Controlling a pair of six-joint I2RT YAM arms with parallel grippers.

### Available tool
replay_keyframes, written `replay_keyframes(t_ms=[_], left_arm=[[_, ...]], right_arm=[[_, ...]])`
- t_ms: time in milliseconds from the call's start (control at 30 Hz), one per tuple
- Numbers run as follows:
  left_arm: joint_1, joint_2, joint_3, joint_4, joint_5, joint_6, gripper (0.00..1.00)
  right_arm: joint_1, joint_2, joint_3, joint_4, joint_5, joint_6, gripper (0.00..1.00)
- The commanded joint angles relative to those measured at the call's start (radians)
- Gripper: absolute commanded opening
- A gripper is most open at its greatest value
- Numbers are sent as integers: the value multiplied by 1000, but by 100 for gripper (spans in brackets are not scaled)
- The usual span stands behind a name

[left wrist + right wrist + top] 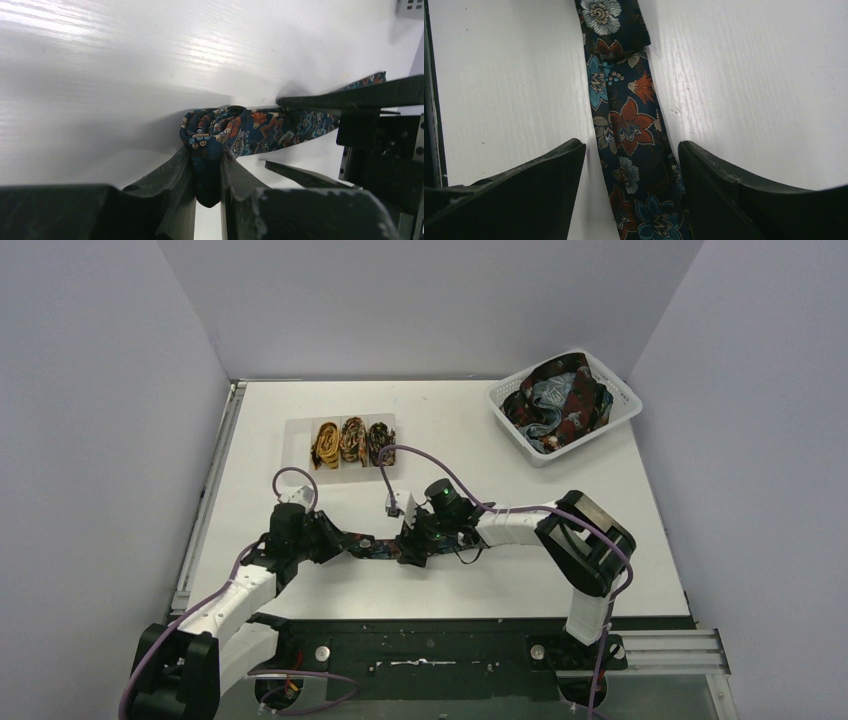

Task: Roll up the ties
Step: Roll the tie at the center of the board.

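Pinched in the left jaws, the rolled end of the dark flowery tie (260,127). Spread apart, the right jaws, one each side of its flat part on the tabletop (480,450). Farther back, three rolled ties (351,442), then more ties (560,400) in a white basket (583,440).

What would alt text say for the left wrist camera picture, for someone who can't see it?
The left gripper, shut, pinches the coiled end of a navy floral tie. The rest of the tie stretches across the white table to the right, passing between the open fingers of the right gripper.
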Motion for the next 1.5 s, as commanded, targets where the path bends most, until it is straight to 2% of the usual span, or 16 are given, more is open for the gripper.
replay_keyframes(t_ms=[0,167,300,400,467,533,633,867,967,1167,1267,1367,1400,1467], left_arm=[[1,-36,23,-38,59,51,10],[-2,-6,32,-38,108,51,10],[-2,-20,33,-74,118,25,10],[-4,-41,21,-76,125,5,10],[-5,-65,7,-76,115,-10,10],[-6,-92,-6,-63,118,-21,10],[-6,-108,-17,-52,133,-28,10],[-35,-72,-15,-56,121,-19,11],[-46,-91,-12,-63,112,-19,11],[-51,-105,-46,-15,107,-45,11],[-71,-108,-81,73,91,-103,11],[-88,-109,-90,95,59,-122,11],[-89,-106,-87,88,50,-121,11],[-90,-100,-71,58,29,-108,11]], right_arm=[[-36,-70,3,29,27,14,71],[-41,-21,51,-124,-13,-113,63],[-41,-27,45,-139,-72,-154,60],[-21,-60,32,-126,-114,-177,67],[30,-86,-2,-71,-39,-208,74],[82,-89,-37,2,49,-226,76],[85,-56,-55,100,51,-170,76],[72,19,36,-33,39,-209,75],[56,12,19,-41,29,-244,75],[16,21,30,-148,17,-318,56],[15,21,22,-152,26,-325,54],[13,31,17,-154,46,-324,51],[14,32,27,-165,42,-324,53],[16,24,30,-167,40,-310,63]])
